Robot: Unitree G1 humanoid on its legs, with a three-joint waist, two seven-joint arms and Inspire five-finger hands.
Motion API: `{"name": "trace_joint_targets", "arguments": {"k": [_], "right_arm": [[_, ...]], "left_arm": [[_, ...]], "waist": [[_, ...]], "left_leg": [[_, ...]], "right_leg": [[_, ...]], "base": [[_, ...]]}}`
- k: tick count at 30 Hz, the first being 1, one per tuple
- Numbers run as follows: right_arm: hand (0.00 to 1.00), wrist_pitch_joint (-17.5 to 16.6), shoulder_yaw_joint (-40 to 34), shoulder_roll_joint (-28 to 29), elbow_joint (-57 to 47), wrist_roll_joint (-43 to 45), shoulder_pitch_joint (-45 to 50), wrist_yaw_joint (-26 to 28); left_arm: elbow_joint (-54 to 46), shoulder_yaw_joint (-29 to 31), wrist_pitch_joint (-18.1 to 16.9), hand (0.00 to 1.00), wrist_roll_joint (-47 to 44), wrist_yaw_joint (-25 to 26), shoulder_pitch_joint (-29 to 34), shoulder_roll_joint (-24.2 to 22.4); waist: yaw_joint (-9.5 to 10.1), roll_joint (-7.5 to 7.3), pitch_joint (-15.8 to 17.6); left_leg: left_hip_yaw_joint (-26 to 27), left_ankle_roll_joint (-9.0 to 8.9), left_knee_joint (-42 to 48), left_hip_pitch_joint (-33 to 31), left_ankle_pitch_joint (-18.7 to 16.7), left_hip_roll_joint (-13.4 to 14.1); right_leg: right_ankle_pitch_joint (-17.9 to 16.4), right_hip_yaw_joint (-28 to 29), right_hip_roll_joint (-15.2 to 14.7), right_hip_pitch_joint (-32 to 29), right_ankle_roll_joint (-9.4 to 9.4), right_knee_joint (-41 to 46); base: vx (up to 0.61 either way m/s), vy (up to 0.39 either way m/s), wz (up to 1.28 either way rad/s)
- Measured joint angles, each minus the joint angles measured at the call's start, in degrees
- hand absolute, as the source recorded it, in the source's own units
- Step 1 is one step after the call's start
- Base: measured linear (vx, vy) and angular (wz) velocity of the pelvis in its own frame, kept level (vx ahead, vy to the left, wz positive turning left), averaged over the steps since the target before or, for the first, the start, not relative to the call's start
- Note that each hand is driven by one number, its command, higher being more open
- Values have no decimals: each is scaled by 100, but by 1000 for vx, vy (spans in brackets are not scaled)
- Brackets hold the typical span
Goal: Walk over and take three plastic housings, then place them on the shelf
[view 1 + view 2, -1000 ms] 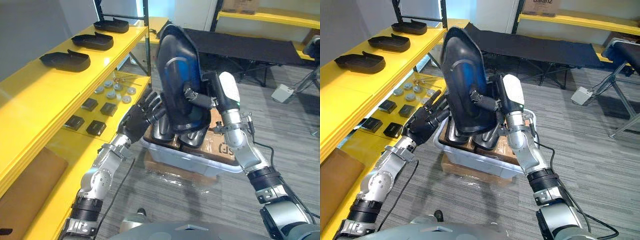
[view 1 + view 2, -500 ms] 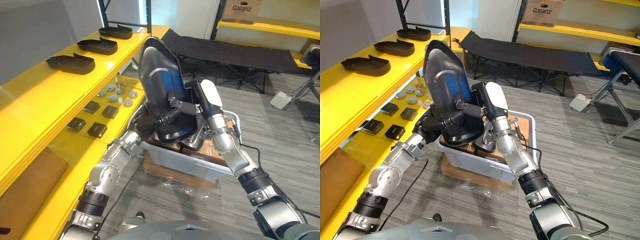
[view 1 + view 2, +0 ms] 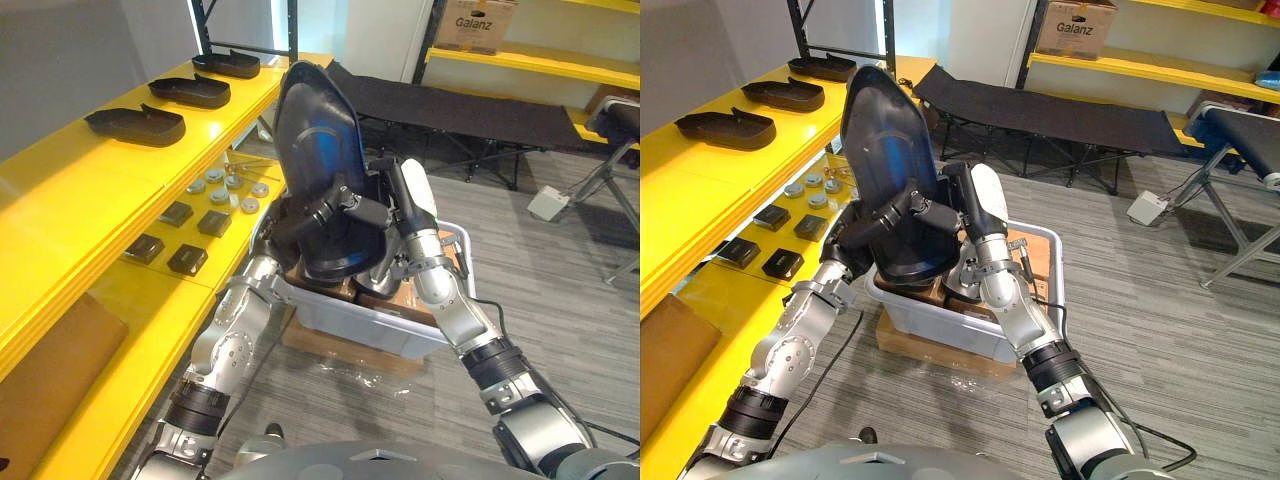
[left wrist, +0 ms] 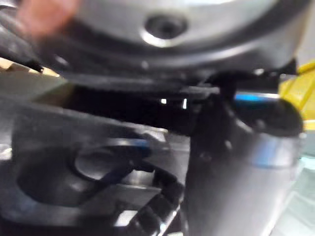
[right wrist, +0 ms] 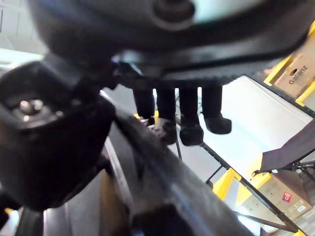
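A long yellow shelf (image 3: 70, 185) with a smooth, glossy top runs along the robot's left side. A black fabric cot (image 3: 480, 110) on a folding frame stands farther back on the grey striped carpet (image 3: 560, 280).

Between the arms sits a pale, translucent plastic bin (image 3: 350, 322) with rounded corners, resting on a flat cardboard box (image 3: 330, 350) on the floor.

Above the bin, the held housing (image 3: 310, 165) stands nearly upright. It is a large black plastic shell, shiny, tapering to a rounded tip at the top and widening into a dished base. The left hand (image 3: 295, 222) is closing around its lower part from the shelf side, with its thumb across the face. The right hand (image 3: 385, 213), its back in a white cover, clamps the opposite edge. In the right wrist view its fingers (image 5: 189, 118) hook over the rim, with the thumb on the near side.

More dark, glossy shells (image 3: 962, 283) lie stacked in the bin under the held one.

Three housings (image 3: 190, 90) of the same black plastic lie flat in a row on the shelf's top level, well apart from each other.

On the level below lie small black squares (image 3: 188, 260) and, beyond them, a cluster of grey round discs (image 3: 215, 182).
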Motion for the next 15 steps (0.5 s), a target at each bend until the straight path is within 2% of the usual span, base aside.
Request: {"name": "trace_joint_targets", "arguments": {"k": [3, 7, 12, 13, 15], "right_arm": [[0, 9, 8, 181, -179, 32, 163, -79], [0, 46, 28, 395, -284, 54, 300, -128], [0, 63, -4, 608, -308, 181, 520, -157], [100, 63, -4, 613, -310, 184, 532, -163], [100, 62, -1, 627, -339, 236, 597, -175]], "left_arm": [[20, 48, -149, 0, -2, 232, 82, -118], [24, 50, -330, 0, 1, 280, 221, -206], [24, 35, -332, 0, 54, 280, 322, -225], [24, 33, -332, 0, 68, 280, 325, -225], [24, 17, -332, 0, 127, 279, 335, -227]], "waist": [[-12, -16, -10], [-24, -22, -14], [-33, -36, -20], [-34, -37, -20], [-34, -43, -24]], "left_leg": [[22, -1, 2, 0, -1, 0], [44, -11, 1, 1, -11, -4], [62, -39, -2, 14, -35, -1], [66, -42, -3, 17, -37, 0], [73, -73, -3, 17, -58, 3]], "right_leg": [[38, 9, 1, -9, 37, -7], [40, 44, 1, -11, 39, -7], [28, 44, -3, -25, 23, 1], [15, 44, -4, -25, 4, 1], [-1, 45, -4, -30, -20, 3]], "base": [[57, 3, -4], [39, 6, -3], [0, 0, 0], [0, 0, 0], [0, 0, 0]]}}
